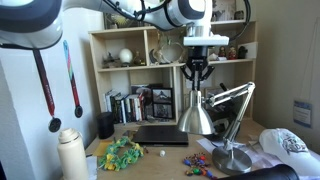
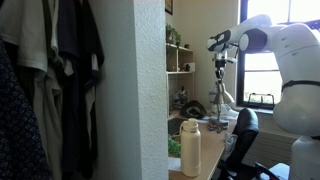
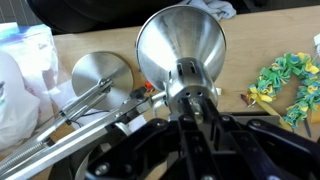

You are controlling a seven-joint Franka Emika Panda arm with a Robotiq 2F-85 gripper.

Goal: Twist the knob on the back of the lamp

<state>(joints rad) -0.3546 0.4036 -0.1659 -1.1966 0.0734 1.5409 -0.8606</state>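
Two fingers of the hand (image 1: 196,86), nearly together, pinch the knob (image 3: 196,91) atop the lamp (image 1: 197,116)

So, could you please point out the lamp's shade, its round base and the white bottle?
Lamp shade (image 3: 180,45), wrist view, on its flared wall.
Lamp base (image 3: 103,75), wrist view, disc centre.
White bottle (image 1: 70,158), in an exterior view, on its body.

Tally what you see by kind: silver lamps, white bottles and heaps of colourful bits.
Silver lamp: 1
White bottle: 1
Colourful heaps: 2, a green-yellow heap and a mixed-colour heap
Total: 4
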